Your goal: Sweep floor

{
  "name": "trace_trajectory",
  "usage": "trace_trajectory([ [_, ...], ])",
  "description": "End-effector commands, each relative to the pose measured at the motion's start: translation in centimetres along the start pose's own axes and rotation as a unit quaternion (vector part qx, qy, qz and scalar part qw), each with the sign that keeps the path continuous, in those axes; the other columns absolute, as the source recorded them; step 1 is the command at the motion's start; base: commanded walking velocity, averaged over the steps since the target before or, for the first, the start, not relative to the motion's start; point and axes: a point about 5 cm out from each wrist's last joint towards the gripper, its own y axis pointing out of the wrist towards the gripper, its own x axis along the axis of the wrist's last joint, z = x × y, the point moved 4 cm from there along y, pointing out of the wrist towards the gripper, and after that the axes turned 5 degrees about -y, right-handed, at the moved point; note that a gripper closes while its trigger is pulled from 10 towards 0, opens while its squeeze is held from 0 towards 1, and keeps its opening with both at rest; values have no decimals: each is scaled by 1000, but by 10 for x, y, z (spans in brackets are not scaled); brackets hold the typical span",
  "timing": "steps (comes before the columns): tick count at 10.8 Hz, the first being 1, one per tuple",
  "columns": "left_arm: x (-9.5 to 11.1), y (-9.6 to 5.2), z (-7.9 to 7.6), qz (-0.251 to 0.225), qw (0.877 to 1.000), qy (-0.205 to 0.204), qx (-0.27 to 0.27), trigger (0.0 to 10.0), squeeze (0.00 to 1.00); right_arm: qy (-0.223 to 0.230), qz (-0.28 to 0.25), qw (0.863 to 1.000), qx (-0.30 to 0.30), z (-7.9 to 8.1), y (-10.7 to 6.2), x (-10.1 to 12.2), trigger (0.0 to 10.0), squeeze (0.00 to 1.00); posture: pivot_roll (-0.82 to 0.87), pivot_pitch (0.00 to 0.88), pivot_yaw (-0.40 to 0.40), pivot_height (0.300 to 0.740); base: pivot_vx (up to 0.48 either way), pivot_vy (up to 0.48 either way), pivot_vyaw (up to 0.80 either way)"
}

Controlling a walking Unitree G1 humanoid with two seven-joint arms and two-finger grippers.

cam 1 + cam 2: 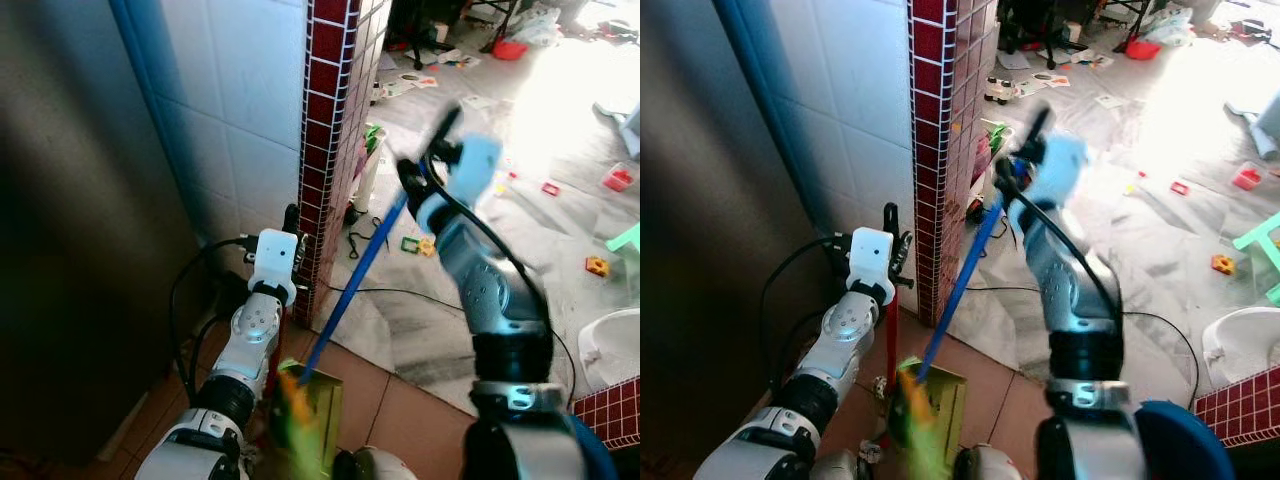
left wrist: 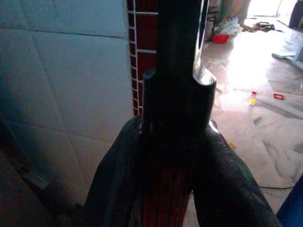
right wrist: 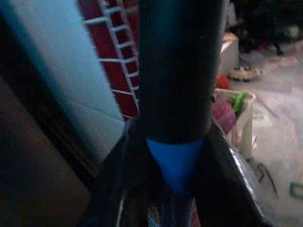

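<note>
My right gripper is raised in front of me, shut on the upper part of a blue broom handle. The handle slants down to a blurred green and yellow broom head, which sits at an olive dustpan on the brown tiles near my feet. My left gripper is lower, beside the pillar, shut on the dustpan's red handle just under its black top. The right wrist view looks along the blue handle between the dark fingers.
A red-tiled pillar and a white-tiled wall stand close ahead, with a dark panel to the left. Black cables trail past my left arm. Small toys lie scattered on the marble floor. A white basin is at right.
</note>
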Motion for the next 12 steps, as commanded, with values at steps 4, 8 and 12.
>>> trace_trajectory([
  [4, 1, 3, -7, 0, 1000, -11, -4, 10000, 0, -147, -141, 979, -22, -11, -11, 55, 10000, 0, -98, 8, -39, 740, 0, 0, 0],
  [8, 16, 2, -5, -29, 1000, -7, -10, 10000, 0, -182, -102, 973, -98, -35, -27, 3, 10000, 0, -82, 11, -29, 740, 0, 0, 0],
  [12, 40, -16, 21, -76, 997, -7, 13, 10000, 0, -192, -66, 971, -129, -32, -32, -41, 10000, 0, -40, 0, -21, 740, 0, 0, -102],
])
